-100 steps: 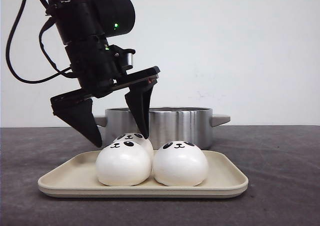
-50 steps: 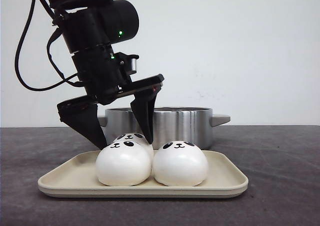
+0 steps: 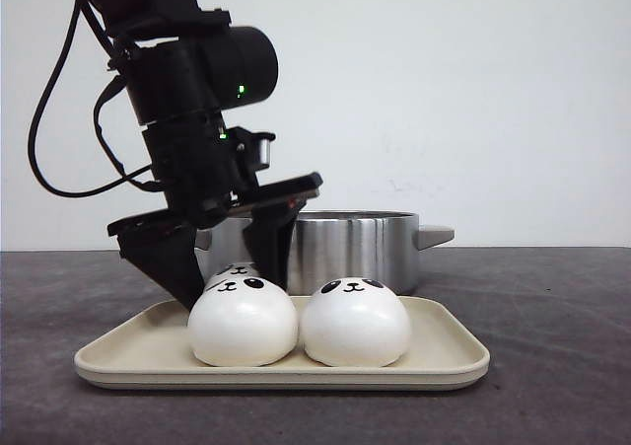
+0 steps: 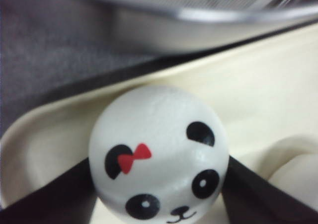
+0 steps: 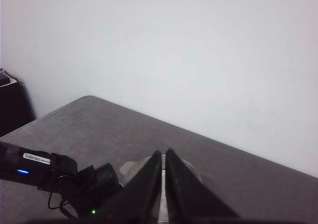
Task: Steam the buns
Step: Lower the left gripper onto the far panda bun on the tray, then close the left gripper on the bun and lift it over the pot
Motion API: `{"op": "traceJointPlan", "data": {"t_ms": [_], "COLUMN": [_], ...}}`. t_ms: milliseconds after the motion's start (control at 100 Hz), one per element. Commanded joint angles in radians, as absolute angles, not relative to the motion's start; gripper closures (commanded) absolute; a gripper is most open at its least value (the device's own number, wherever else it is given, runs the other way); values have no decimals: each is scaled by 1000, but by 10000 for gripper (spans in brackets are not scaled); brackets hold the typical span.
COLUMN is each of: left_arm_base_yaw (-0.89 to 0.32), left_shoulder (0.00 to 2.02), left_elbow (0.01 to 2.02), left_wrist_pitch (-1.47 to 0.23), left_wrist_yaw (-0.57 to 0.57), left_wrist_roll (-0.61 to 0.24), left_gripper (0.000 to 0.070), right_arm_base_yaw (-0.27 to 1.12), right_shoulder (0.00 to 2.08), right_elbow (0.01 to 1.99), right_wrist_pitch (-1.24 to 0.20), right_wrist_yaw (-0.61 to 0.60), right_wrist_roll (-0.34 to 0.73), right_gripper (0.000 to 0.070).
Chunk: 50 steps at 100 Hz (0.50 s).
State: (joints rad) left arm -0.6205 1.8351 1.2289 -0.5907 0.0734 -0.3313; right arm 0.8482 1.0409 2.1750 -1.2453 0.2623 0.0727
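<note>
Left gripper: jaws spread, straddling the rear bow-marked panda bun, not yet pinching | Right gripper: fingers pressed together, aloft | Buns: three visible on cream tray, before steel pot | Risk: glossy dome may squirt out on closure; a finger may nudge the front-left bun.

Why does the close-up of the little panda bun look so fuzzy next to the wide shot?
In the left wrist view, the bun with the red bow is fairly sharp, while the steel pot behind it is blurred and the tray looks soft. In the front view, buns, tray and pot are crisp under even light, with glare streaks on the pot wall.
</note>
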Motion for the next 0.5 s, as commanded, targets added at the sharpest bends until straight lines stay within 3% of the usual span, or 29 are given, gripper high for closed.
{"op": "traceJointPlan", "data": {"t_ms": [0,70,490], "left_arm_base_yaw": [-630,-630,-640], "left_shoulder": [1867,1867,1842], "left_elbow": [1249,1250,1374], "left_wrist_pitch": [-606,-602,-700], "left_wrist_yaw": [67,67,90], "left_wrist_roll": [-326,-320,-261], "left_gripper": [533,699,700], "right_arm_base_yaw": [858,858,858], "right_shoulder": [1048,1049,1049], "right_elbow": [2197,2197,2197], "right_wrist_pitch": [-1238,-1239,-1239], "right_wrist_yaw": [262,262,263], "right_wrist_roll": [93,94,94], "right_gripper": [698,698,698]}}
